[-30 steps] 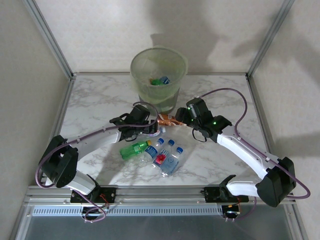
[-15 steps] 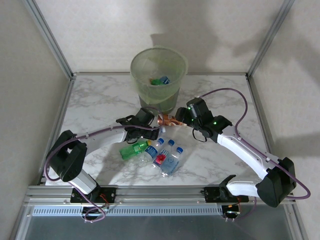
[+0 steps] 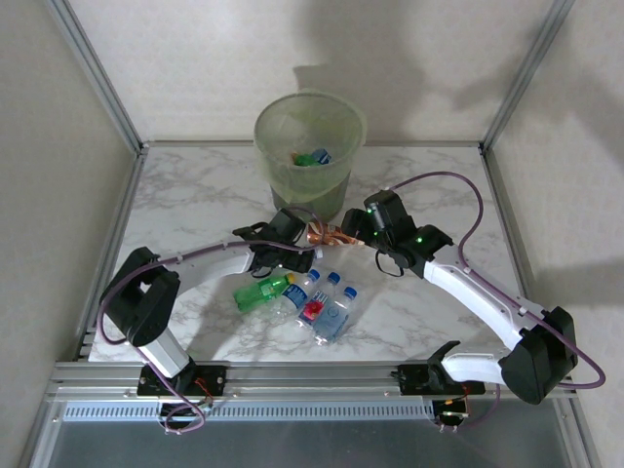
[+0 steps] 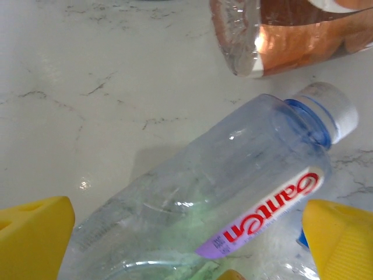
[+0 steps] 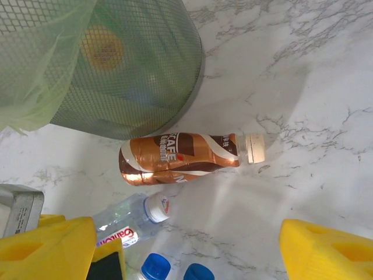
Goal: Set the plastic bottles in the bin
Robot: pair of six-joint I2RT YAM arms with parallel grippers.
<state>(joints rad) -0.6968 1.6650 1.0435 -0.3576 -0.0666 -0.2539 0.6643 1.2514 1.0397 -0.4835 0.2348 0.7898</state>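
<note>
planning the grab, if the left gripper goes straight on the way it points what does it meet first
Most likely the clear bottle with red lettering, lying on its side between the open fingers of the left gripper. The brown bottle lies farther on; depth is unclear.

White arms (image 3: pixel 473 292), black joints, purple cables (image 3: pixel 439 174) (yellow fingers (image 4: pixel 35 239))
</note>
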